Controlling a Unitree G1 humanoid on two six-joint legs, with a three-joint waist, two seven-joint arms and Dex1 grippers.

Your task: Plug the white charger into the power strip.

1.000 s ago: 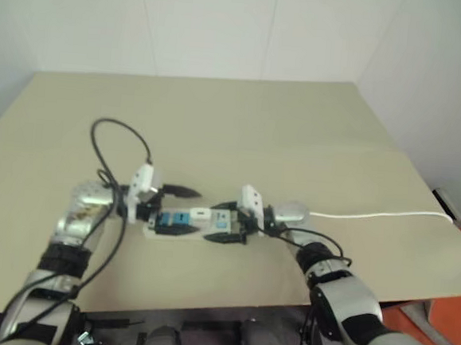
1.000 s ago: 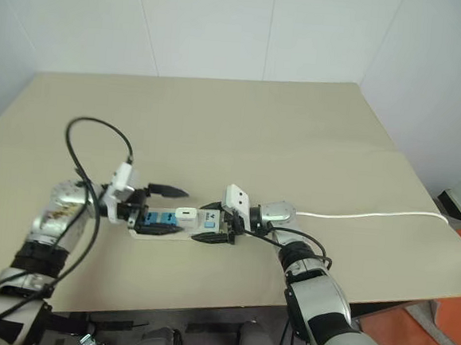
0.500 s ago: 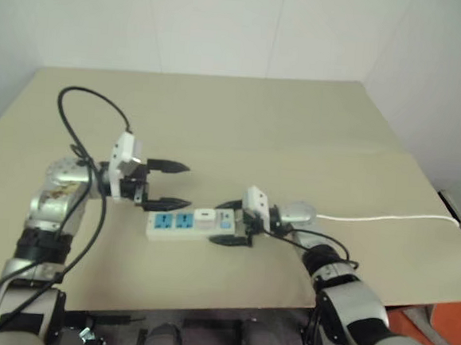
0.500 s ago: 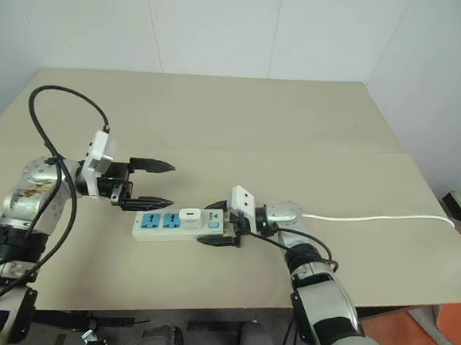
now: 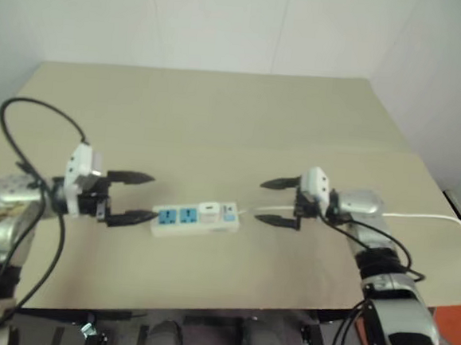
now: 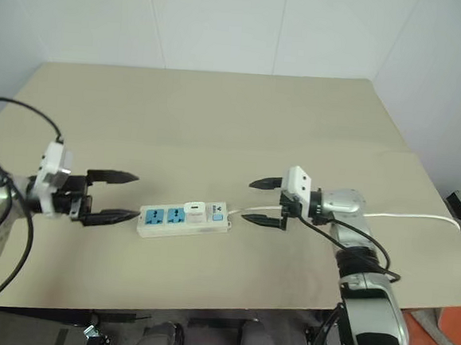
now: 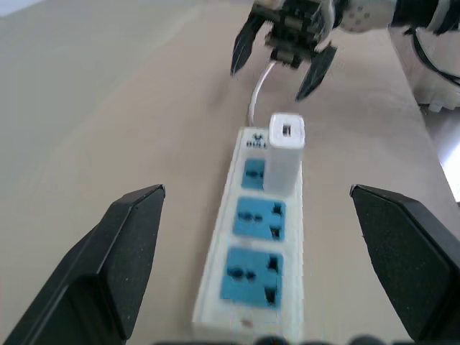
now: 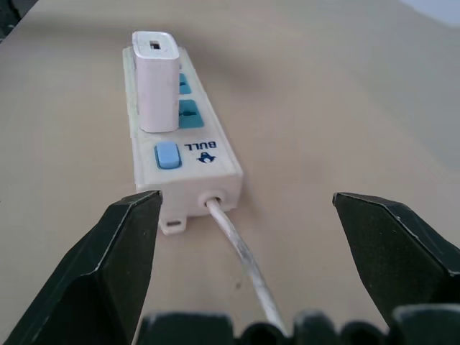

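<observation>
The power strip lies flat on the tan table, its thin white cord running off to the right. The white charger stands upright in the blue socket nearest the switch panel; it appears again as the charger seated on the strip and the charger on the strip. My left gripper is open just off the strip's left end, not touching it. My right gripper is open to the right of the strip, above the cord, holding nothing.
A black cable loops up from my left arm. The table's right edge drops off near the cord, with an orange floor patch beyond. White walls stand behind the table.
Both grippers have drawn away from the strip, the left going left and the right going right and up. The charger stays plugged in. The view has also shifted.
</observation>
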